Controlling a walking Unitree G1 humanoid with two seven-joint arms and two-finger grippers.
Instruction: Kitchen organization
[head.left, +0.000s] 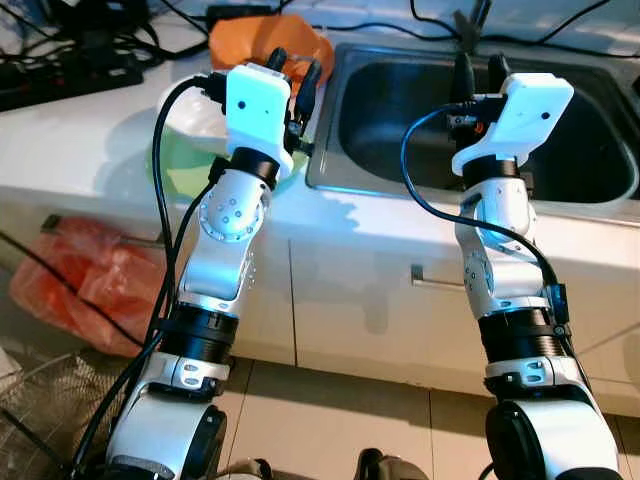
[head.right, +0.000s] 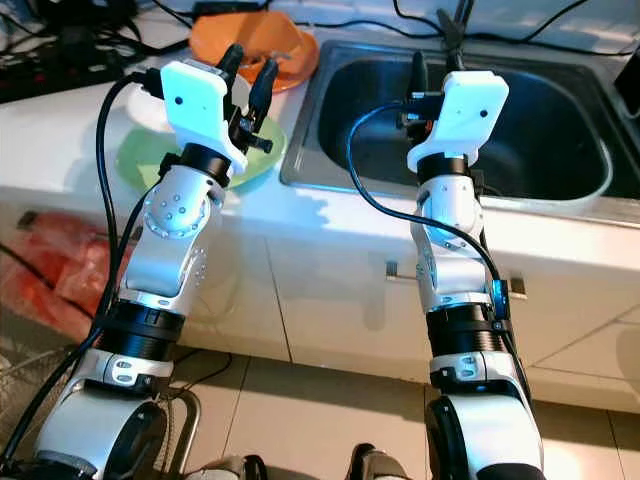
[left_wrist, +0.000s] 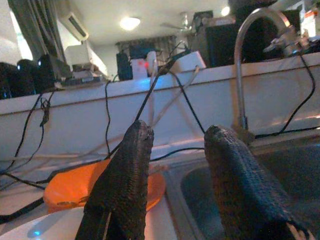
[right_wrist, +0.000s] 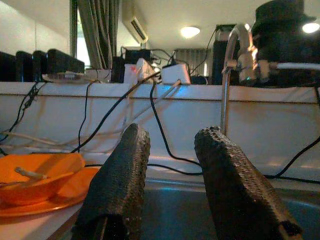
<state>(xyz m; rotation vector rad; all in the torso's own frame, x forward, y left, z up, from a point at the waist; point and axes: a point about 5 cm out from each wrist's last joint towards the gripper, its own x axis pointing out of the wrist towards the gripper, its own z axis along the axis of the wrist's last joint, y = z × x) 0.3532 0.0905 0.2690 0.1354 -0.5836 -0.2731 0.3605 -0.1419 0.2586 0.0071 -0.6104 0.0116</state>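
An orange bowl rests on an orange plate at the back of the white counter, just left of the steel sink. A pale utensil lies in the bowl. Nearer the front edge sits a green plate with a white dish on it. My left gripper hovers over the counter between the green plate and the orange bowl, open and holding nothing. Out over the sink basin, my right gripper is likewise open and holds nothing.
A curved faucet rises behind the sink. Cables and a black power strip crowd the back of the counter. Under the counter are cabinet fronts with a handle, a red plastic bag and a wire basket on the floor.
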